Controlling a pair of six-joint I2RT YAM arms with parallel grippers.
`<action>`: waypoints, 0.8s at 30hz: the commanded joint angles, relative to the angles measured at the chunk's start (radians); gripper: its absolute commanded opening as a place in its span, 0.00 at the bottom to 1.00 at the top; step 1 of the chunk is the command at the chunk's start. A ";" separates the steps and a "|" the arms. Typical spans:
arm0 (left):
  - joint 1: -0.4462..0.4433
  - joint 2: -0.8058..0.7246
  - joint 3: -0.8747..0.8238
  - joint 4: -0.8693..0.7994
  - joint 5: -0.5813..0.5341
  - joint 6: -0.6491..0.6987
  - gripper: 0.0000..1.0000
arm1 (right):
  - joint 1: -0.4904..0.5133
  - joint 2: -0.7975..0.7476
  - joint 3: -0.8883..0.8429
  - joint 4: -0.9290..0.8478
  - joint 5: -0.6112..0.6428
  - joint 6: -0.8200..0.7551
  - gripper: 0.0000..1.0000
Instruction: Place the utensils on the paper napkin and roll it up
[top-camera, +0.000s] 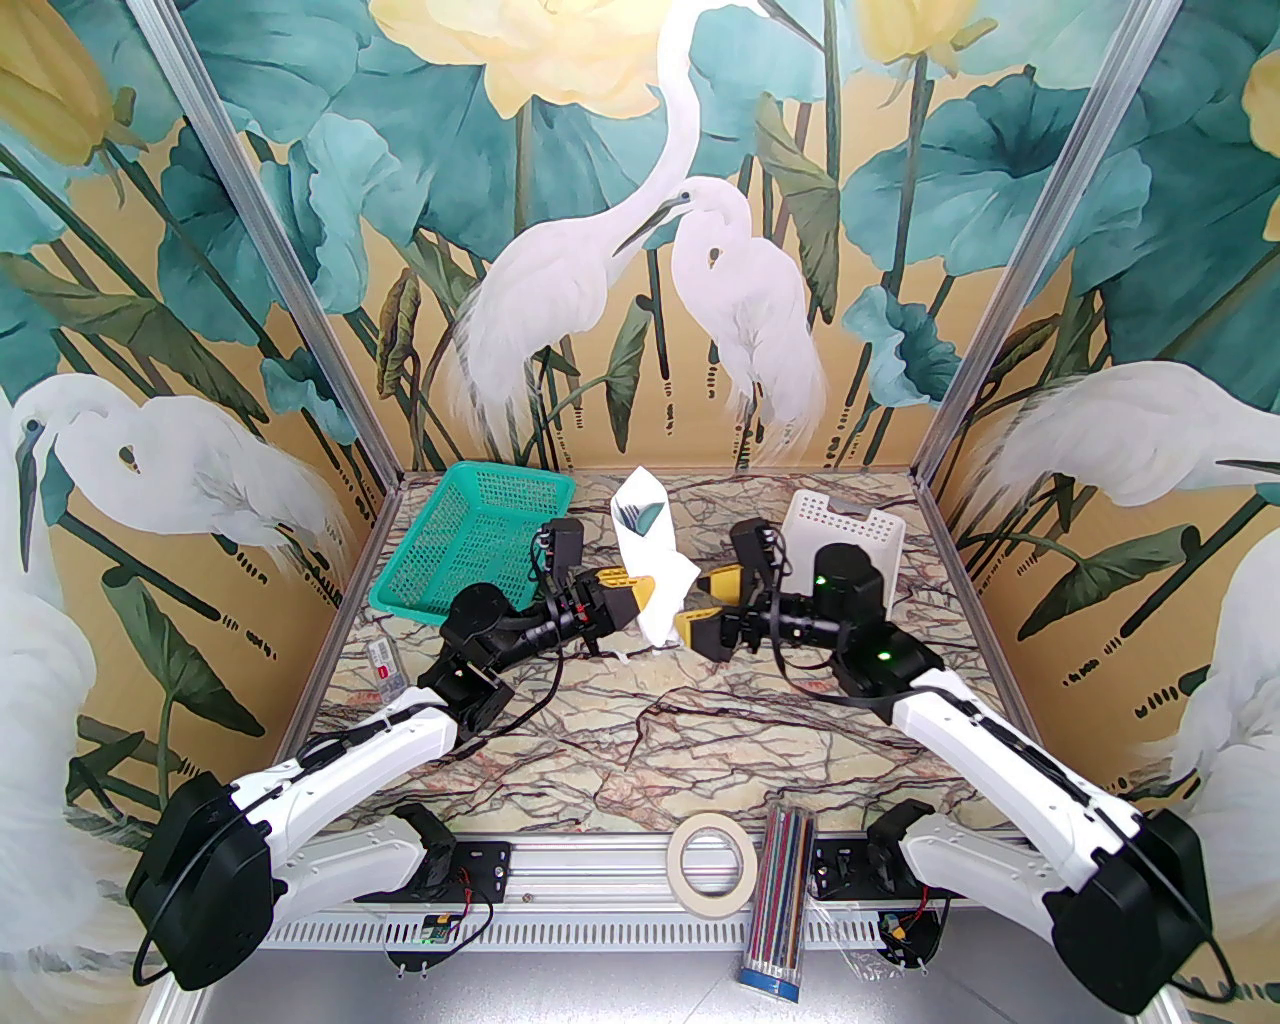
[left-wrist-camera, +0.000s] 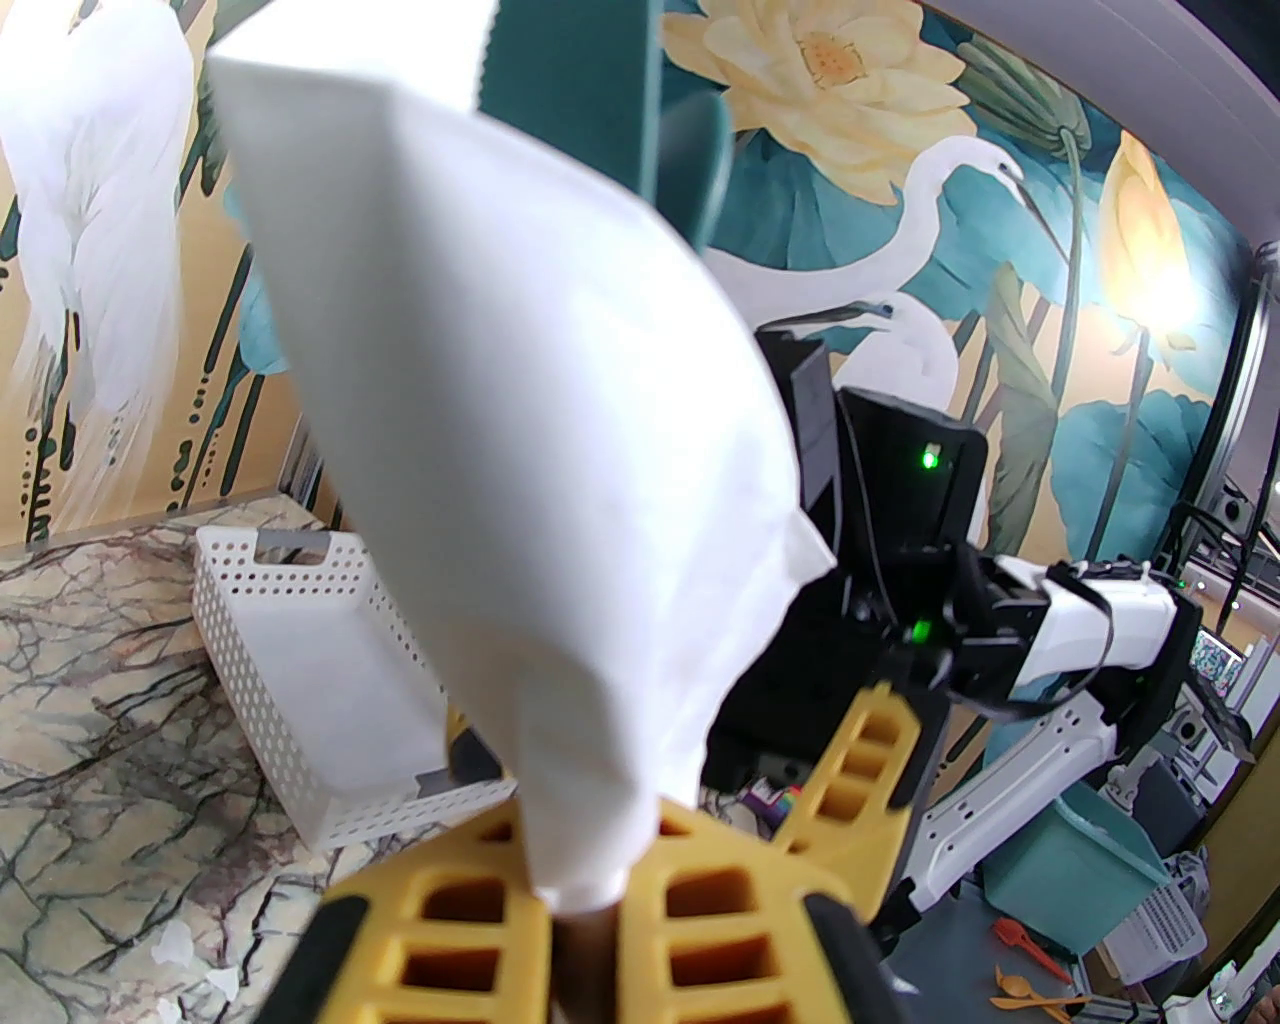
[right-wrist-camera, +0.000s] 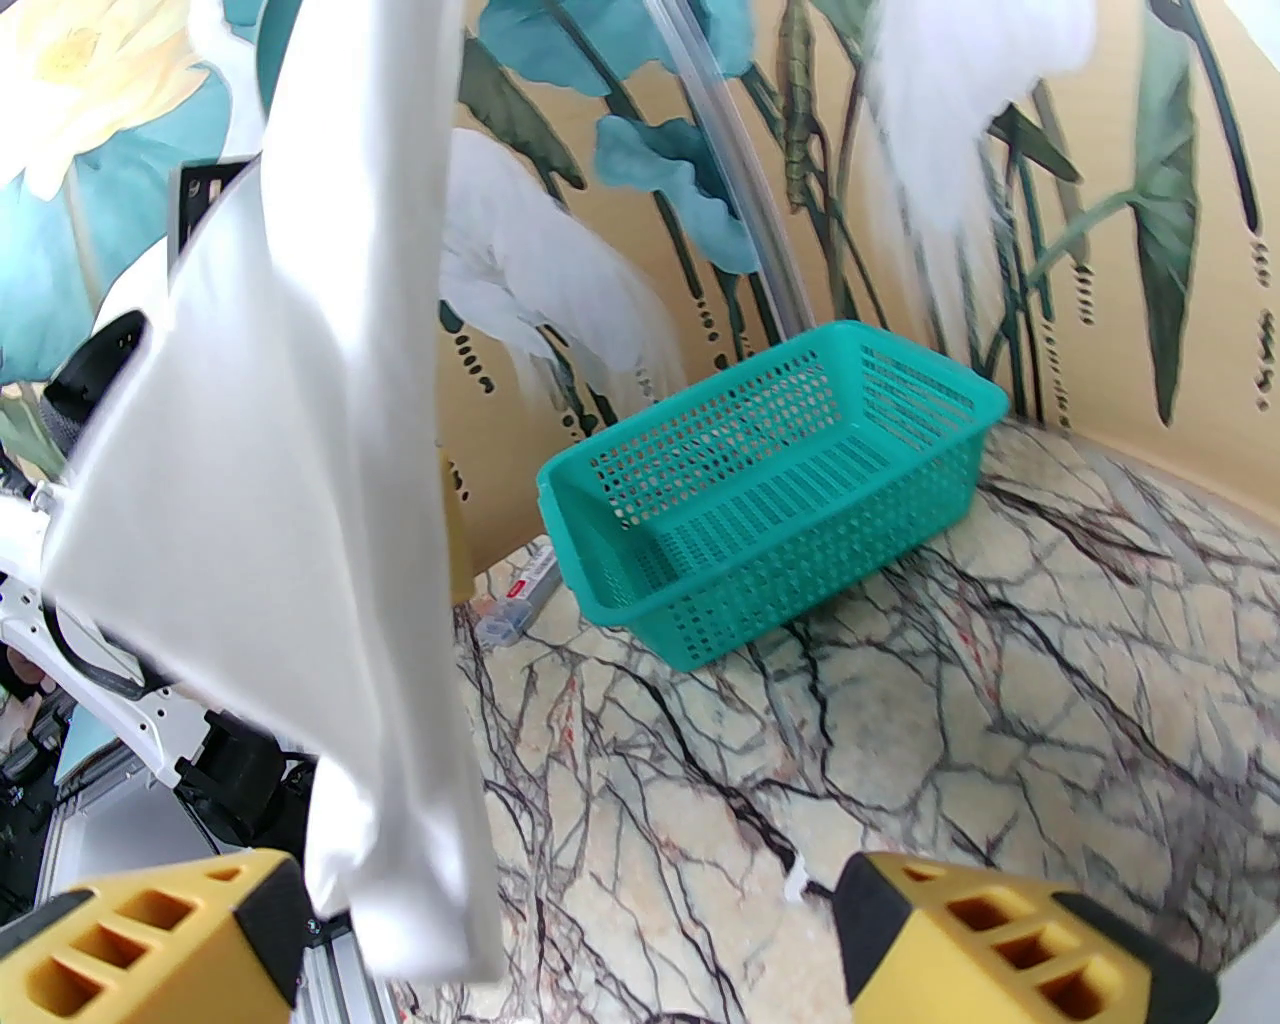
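Paper napkin (top-camera: 648, 570) is standing almost upright above the middle of the marble table (top-camera: 640, 740), wrapped loosely around the dark green utensils (top-camera: 640, 515). We are holding it by its lower end with our left gripper (top-camera: 648, 602). The yellow fingers (left-wrist-camera: 720, 930) are pressing together on the bunched paper, as the left wrist view is showing. The green ends are sticking out of the open top (left-wrist-camera: 600, 90), but we cannot tell which one is the fork and which the spoon. We think the bundle is being held high like this so that the utensils are resting down inside the paper and the other arm is getting free access to it.

Our right gripper (top-camera: 697, 606) is waiting just beside the napkin with its jaws wide apart and the paper hanging between them. In the right wrist view the white sheet (right-wrist-camera: 270, 450) is hanging close to one finger (right-wrist-camera: 150, 950); we cannot tell whether they are touching. The wrap is looking more like a loose cone than a tight roll, so we judge that rolling is not finished.

Around us, a teal basket (top-camera: 470, 550) is lying behind the left arm and a white perforated basket (top-camera: 845, 522) behind the right one, both apart from the napkin. A tape roll (top-camera: 712, 860) and coloured pencils (top-camera: 785, 900) are lying at the near edge. Nothing is blocking the way between the grippers; the risk, in our view, is tearing the soft paper.
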 joint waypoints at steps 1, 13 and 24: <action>0.002 -0.016 0.028 0.017 -0.002 -0.025 0.00 | 0.040 0.023 0.038 0.067 0.058 0.004 0.88; 0.003 -0.024 0.034 -0.068 -0.070 0.001 0.00 | 0.087 0.017 0.092 -0.033 0.120 -0.043 0.78; -0.006 -0.020 0.037 -0.072 -0.087 0.004 0.00 | 0.118 0.036 0.119 -0.087 0.178 -0.034 0.85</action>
